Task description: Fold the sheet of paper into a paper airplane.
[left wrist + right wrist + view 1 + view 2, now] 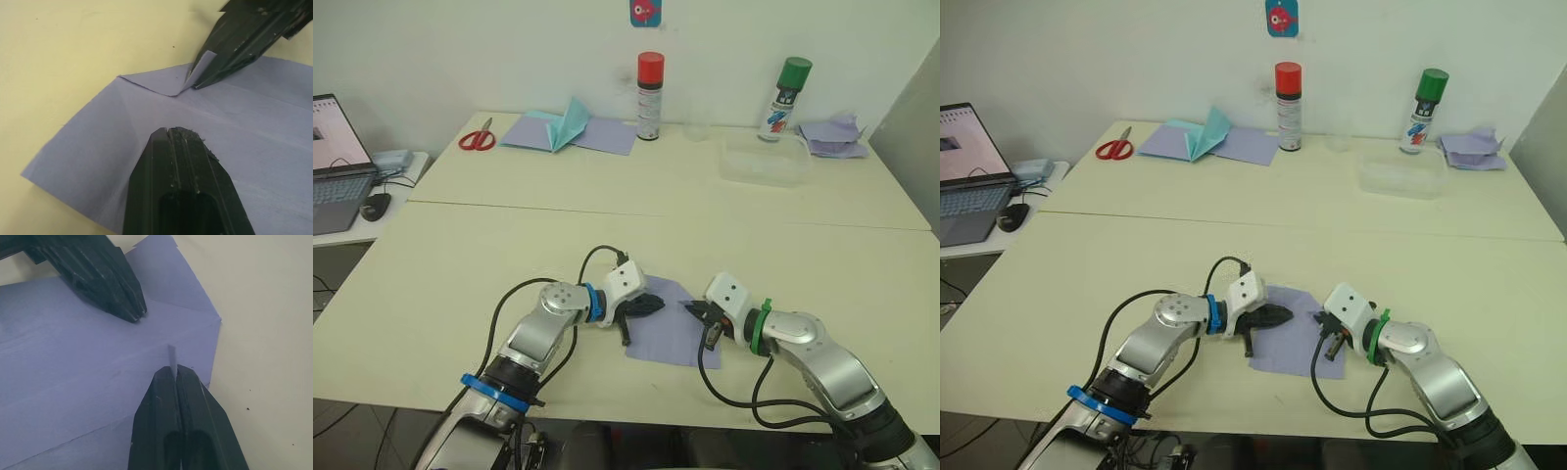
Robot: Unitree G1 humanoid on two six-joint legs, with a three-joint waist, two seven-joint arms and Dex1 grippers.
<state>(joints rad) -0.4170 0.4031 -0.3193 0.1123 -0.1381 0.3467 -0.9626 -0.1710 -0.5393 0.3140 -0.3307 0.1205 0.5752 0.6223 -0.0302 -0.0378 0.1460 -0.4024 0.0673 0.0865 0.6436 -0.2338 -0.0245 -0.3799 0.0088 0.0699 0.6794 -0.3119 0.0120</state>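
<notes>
The pale lavender sheet of paper (668, 335) lies nearly flat near the table's front edge, with faint crease lines across it. My left gripper (658, 305) is shut, its tip resting on the sheet's left part (98, 147). Facing it from the right, my right gripper (689, 307) is shut on a small lifted corner of the sheet (204, 61). A sliver of paper (172, 357) sticks up between its fingers (195, 421). The two tips are a short way apart over the sheet. The paper airplane is at the back left of the table.
At the back of the table stand a red-capped spray can (649, 96) and a green-capped can (787, 98). Also there: a clear plastic tub (764, 162), red scissors (478, 139), a teal folded paper (568, 122) on lavender sheets, and crumpled lavender paper (832, 135). A laptop (333, 162) sits on the left.
</notes>
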